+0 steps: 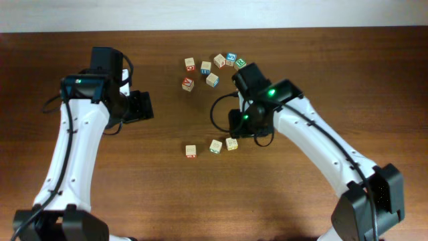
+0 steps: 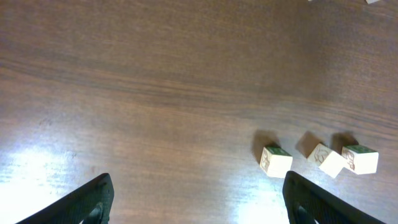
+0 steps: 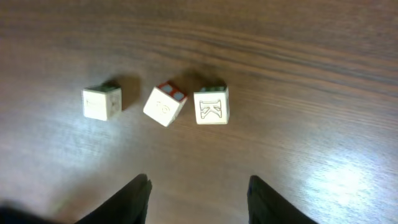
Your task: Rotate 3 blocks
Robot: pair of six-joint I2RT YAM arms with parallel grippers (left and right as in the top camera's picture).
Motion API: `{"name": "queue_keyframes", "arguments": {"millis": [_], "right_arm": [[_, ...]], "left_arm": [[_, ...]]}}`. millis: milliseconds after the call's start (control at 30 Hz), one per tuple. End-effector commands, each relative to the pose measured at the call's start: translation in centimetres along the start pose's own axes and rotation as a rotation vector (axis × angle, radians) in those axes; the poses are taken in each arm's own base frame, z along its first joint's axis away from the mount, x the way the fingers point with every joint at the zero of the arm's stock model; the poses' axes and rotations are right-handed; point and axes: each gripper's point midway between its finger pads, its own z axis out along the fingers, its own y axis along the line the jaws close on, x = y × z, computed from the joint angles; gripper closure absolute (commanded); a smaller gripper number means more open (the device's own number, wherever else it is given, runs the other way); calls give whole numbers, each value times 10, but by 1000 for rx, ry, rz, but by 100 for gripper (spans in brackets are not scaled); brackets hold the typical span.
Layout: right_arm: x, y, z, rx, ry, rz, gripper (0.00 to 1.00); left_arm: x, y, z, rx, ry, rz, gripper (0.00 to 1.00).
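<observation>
Right gripper (image 3: pixel 199 183) is hovering open and empty just short of K block (image 3: pixel 211 106), likely lining up to straddle and twist it.

- Row of three blocks (image 1: pixel 215 146): open gap between the lone end block (image 3: pixel 102 102) and the tilted middle block (image 3: pixel 165 106). No finger room between the middle block and the K block (image 3: pixel 211 106), which touch or nearly so.
- Table (image 1: pixel 160 181): bare wood left of the row and on its near side.
- Cluster of seven cubes (image 1: pixel 212 70): well apart, with a bare strip between it and the row.
- Right gripper (image 3: pixel 199 182): overhangs the row's K end.
</observation>
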Motion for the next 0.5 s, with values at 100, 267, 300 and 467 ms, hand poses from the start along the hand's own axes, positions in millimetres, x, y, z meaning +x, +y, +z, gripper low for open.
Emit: {"name": "queue_keyframes", "arguments": {"millis": [100,267,300,467], "right_arm": [[3,-18,49,54,-33,53,53],[-13,-26,69,99,-74,14,58],[-15,-33,73,135,-82,16,63],[-19,-59,84,220,-76,40,81]], "left_arm": [[-18,-5,31,5,8,8,11],[-21,-5,38,1,9,9,8],[-22,-5,38,1,8,11,8],[-21,-5,38,0,9,17,7]]}}
